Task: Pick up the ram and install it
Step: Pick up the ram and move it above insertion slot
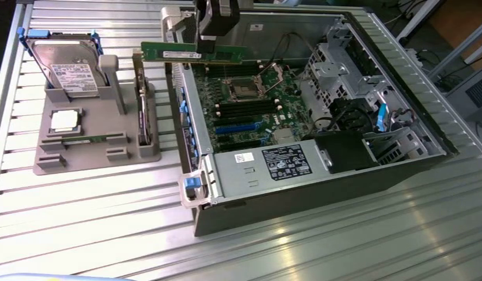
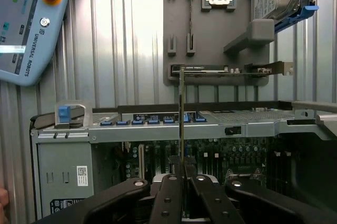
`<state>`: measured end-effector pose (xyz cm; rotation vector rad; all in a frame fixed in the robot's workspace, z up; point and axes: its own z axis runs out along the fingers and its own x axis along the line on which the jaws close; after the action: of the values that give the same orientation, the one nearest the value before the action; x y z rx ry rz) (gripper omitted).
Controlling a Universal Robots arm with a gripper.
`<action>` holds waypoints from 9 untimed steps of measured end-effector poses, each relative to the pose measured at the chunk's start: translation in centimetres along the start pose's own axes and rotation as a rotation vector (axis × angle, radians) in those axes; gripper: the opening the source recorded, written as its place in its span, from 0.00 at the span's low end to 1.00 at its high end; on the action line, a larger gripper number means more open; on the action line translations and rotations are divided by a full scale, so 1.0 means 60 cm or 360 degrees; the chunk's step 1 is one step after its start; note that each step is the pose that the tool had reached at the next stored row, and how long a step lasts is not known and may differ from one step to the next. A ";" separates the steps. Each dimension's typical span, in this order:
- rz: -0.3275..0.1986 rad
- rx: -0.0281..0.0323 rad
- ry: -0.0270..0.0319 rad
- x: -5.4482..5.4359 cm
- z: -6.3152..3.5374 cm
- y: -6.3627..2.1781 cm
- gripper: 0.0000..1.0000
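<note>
The ram point(image 1: 170, 52) is a long green stick with a white label. It hangs level over the back left edge of the open computer case point(image 1: 195, 193), above the motherboard point(image 1: 260, 111). My gripper point(image 1: 205, 45) comes down from above and is shut on the ram right of its middle. In the wrist view the ram point(image 2: 181, 113) shows edge-on as a thin line rising from between my black fingers point(image 2: 169, 182), with the gripper point(image 2: 182, 170) over the board's slots.
A grey holder point(image 1: 84, 158) stands at the exterior view's left of the case with a hard drive point(image 1: 67, 65), a square silver processor point(image 1: 65, 120) and an upright card point(image 1: 142, 111). Inside the case are a power supply point(image 1: 276, 164) and cables point(image 1: 358, 117). A teach pendant point(image 2: 29, 23) lies on the ribbed table.
</note>
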<state>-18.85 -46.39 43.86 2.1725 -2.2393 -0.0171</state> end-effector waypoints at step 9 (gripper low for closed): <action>-0.0001 -0.00029 0.00003 0.000 0.000 -0.010 0.12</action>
<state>-18.25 -46.39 43.87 2.1725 -2.2374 -0.0190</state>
